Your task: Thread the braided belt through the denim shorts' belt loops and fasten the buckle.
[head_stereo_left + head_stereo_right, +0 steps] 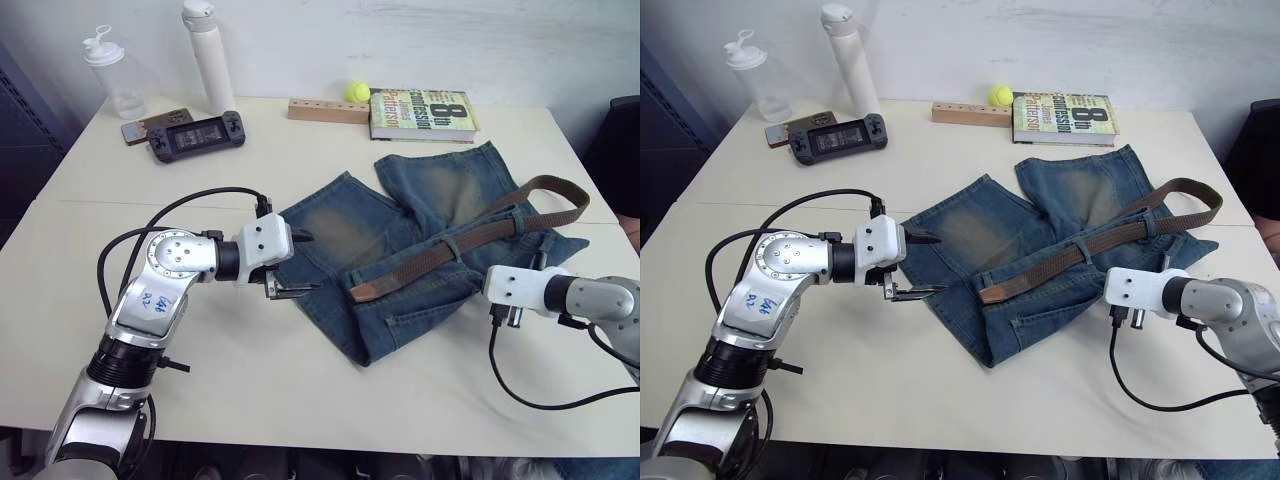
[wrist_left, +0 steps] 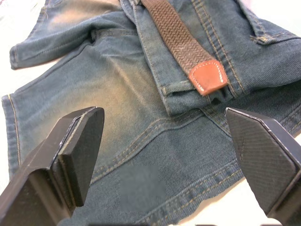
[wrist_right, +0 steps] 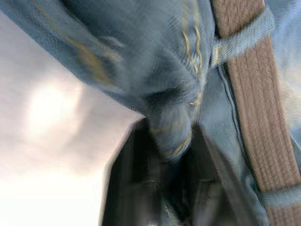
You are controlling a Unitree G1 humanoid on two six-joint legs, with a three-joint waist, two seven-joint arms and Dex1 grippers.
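The denim shorts [image 1: 420, 240] lie flat in the middle of the table. The braided belt [image 1: 470, 240] runs along the waistband under two belt loops [image 1: 456, 248], and its tan leather tip [image 2: 207, 77] rests at the left end. At the right the belt curls back in a loop past the shorts' edge. The buckle is hidden. My left gripper [image 1: 298, 263] hovers open just over the shorts' left hem, short of the tan tip. My right gripper [image 3: 171, 186] is shut on a fold of denim at the shorts' right edge, beside the belt [image 3: 249, 103].
Along the far edge stand a book [image 1: 422, 113], a yellow ball [image 1: 357, 92], a wooden block [image 1: 328, 110], a game console [image 1: 197, 135], a white bottle [image 1: 210, 60] and a clear bottle [image 1: 112, 75]. Bare table [image 1: 300, 380] lies in front of the shorts.
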